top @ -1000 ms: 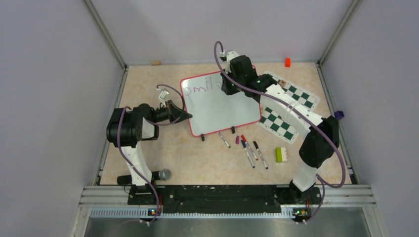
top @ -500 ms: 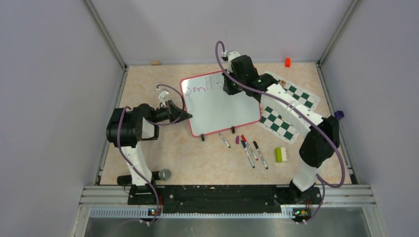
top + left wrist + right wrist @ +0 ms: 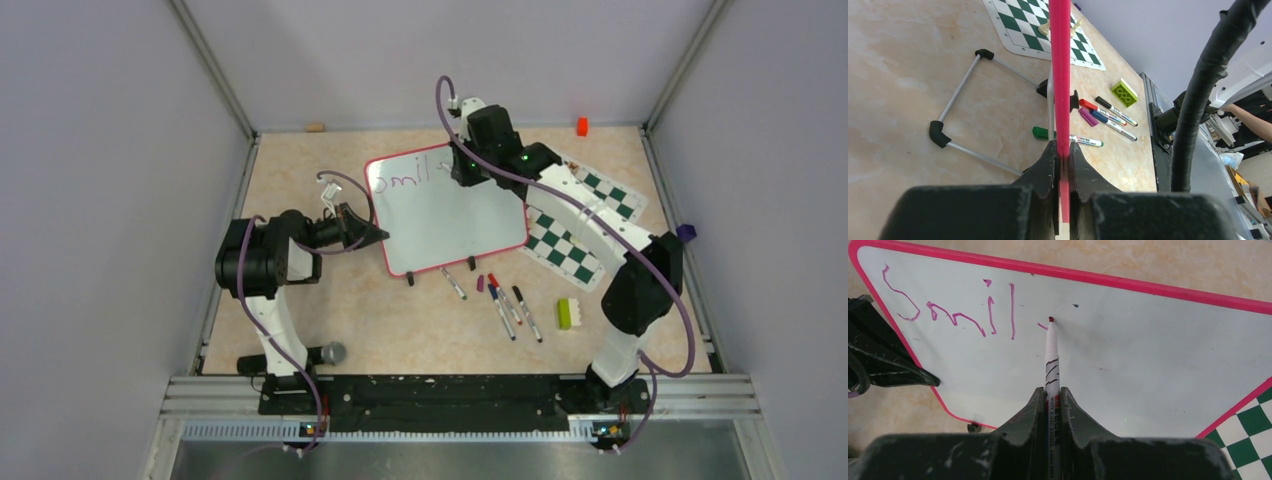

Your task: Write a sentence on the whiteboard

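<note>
1. On the desk, about mid-field in my top view, the whiteboard sits with its pink rim all round and two black feet on the near edge.
2. Left pincer: fingers pressed together on the whiteboard's left rim. The left wrist view agrees. There the left pincer pinches the whiteboard, which I see edge-on as a pink strip running away from the camera. A grey wire stand with black corner caps shows beside it on the desk.
3. Right pincer: over the far right part of the board. In the right wrist view the right pincer pinches a white-barrelled marker, whose tip touches the whiteboard.
4. The sentence is magenta and runs along the far edge, reading "Smil". A short stroke lies just left of the marker tip. From above, the sentence is only partly legible.
5. Other items:
   - A green-and-white chess mat lies just beside the board's right edge.
   - Loose markers lie near its feet.
   - A lime building brick lies right of those.
   - An orange block sits at the far edge.
</note>
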Tool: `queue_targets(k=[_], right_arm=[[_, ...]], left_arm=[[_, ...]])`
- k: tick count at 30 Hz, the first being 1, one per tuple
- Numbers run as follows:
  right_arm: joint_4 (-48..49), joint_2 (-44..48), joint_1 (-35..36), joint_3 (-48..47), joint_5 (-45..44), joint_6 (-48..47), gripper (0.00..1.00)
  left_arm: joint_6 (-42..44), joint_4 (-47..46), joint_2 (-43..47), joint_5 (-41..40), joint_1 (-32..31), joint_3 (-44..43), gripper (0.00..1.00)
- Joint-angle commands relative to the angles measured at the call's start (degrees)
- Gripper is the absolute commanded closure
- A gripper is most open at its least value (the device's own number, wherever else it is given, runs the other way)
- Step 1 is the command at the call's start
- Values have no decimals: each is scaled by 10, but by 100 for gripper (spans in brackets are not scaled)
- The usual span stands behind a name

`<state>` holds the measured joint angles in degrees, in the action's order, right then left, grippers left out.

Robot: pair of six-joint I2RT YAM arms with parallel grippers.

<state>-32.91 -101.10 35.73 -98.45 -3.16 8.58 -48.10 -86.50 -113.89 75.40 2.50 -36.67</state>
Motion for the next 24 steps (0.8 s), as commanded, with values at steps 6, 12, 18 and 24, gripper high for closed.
queue_targets(k=[6, 12, 18, 24], right_arm=[[15, -22, -9, -37, 21, 1, 100], [6, -23, -9, -35, 30, 1, 100], [-3, -17, -10, -21, 54, 1, 100], [-14, -10, -9, -7, 52, -4, 100]], left_arm=[[22, -62, 10, 37, -11, -12, 100], [22, -62, 10, 38, -11, -12, 100], [21, -62, 10, 38, -11, -11, 100], [21, -62, 11, 38, -11, -12, 100]])
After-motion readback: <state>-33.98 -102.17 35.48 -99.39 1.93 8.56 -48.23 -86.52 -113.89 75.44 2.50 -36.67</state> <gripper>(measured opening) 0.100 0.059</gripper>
